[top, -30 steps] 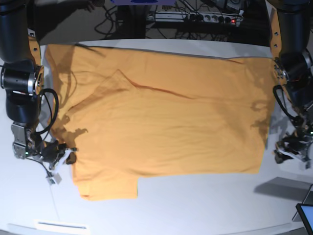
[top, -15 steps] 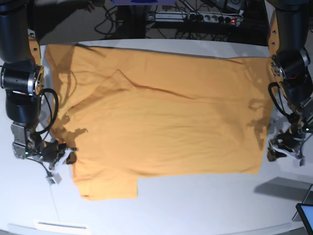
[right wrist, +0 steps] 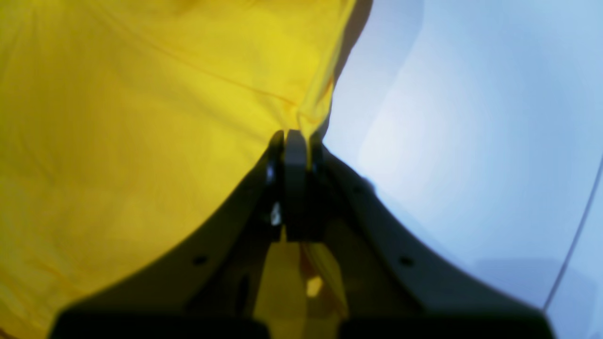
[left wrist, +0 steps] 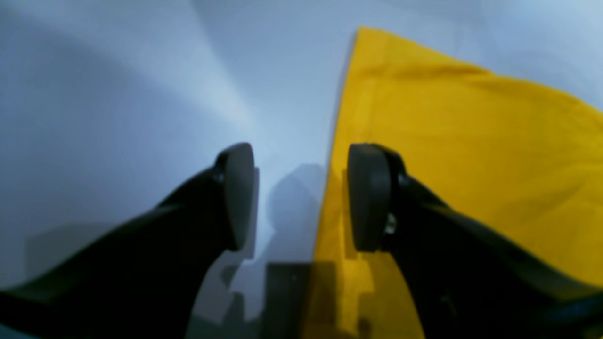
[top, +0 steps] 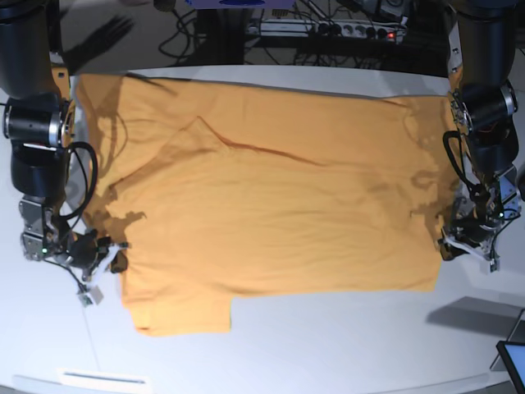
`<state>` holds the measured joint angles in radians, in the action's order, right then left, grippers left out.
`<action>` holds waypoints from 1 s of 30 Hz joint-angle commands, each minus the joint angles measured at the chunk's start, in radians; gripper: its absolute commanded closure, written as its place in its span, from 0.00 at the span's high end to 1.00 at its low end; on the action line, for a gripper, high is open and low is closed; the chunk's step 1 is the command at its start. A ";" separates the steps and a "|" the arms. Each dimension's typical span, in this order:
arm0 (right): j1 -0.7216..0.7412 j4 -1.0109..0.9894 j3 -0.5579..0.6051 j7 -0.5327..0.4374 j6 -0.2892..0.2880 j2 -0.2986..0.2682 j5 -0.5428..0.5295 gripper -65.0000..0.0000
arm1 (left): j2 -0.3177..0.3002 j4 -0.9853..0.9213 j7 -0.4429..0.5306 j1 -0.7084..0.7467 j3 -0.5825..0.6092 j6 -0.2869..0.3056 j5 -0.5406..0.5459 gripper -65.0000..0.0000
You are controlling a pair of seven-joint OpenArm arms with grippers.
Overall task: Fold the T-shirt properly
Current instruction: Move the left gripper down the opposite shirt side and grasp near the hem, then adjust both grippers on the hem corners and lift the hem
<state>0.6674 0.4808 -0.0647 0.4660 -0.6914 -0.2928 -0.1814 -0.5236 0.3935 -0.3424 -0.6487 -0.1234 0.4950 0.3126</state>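
**Orange-yellow T-shirt spread flat, one end effector pinching its edge, the other straddling the opposite edge**

At the left of the base view, the right end effector point(top: 115, 256) sits low on the white surface point(top: 328, 345), its fingers pressed together on the T-shirt point(top: 271, 205). The right wrist view shows this closely: the dark jaws are closed with a thin ridge of yellow cloth point(right wrist: 141, 141) caught between them at the garment's edge, the fabric rising into a small peak just above the tips. Bare surface point(right wrist: 471, 141) lies to the right of that edge.

The T-shirt lies open across the middle of the surface, reaching almost from arm to arm. A sleeve juts out at the lower left, and a long diagonal crease runs through the upper left portion. The far hem lies near the back edge of the surface, where cables and a power strip point(top: 328, 29) sit beyond.

At the right, the left end effector point(top: 456, 246) is down at the shirt's right edge. In the left wrist view its jaws stand apart point(left wrist: 301, 193), one pad over bare surface, the other over yellow cloth point(left wrist: 471, 155), with the shirt's edge running between them. Nothing is gripped there.

No containers appear in any view.
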 commanded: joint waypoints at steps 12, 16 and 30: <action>0.021 0.023 0.004 0.037 -0.001 -0.010 0.018 0.00 | 0.001 0.011 0.029 -0.059 -0.002 0.004 0.004 0.49; 0.021 0.025 0.004 0.035 -0.001 -0.010 0.018 0.00 | 0.021 0.006 0.029 -0.073 0.000 0.027 0.004 0.49; 0.021 0.025 0.006 0.032 -0.001 -0.010 0.018 0.00 | 0.026 0.012 0.029 -0.043 -0.002 0.026 0.010 0.49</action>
<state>0.6647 0.4946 -0.0608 0.4801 -0.6918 -0.2932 -0.1806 -0.4770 0.3870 -0.3363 -0.6571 -0.1242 0.5205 0.3119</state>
